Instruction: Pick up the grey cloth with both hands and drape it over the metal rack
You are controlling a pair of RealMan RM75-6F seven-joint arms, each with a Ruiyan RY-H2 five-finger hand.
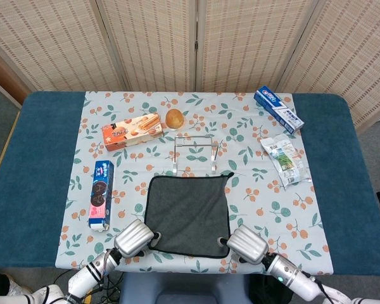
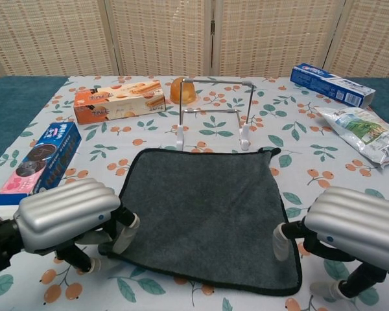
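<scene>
The grey cloth point(image 1: 189, 214) point(image 2: 207, 210) lies flat on the flowered tablecloth, just in front of the metal rack point(image 1: 195, 152) point(image 2: 214, 110), which stands upright and bare. My left hand point(image 1: 135, 237) point(image 2: 68, 214) sits at the cloth's near left corner, its fingers point(image 2: 125, 228) curled down and touching the black hem. At the near right corner is my right hand point(image 1: 247, 244) point(image 2: 353, 227), with one fingertip point(image 2: 281, 240) on the cloth's right edge. The fingers of both hands are apart, and the cloth is not lifted anywhere.
An orange biscuit box point(image 1: 132, 132) point(image 2: 118, 102) and a blue cookie box point(image 1: 101, 193) point(image 2: 42, 162) lie to the left. An orange round thing point(image 1: 173, 118) sits behind the rack. To the right lie a toothpaste box point(image 1: 278, 108) and a snack bag point(image 1: 285, 160).
</scene>
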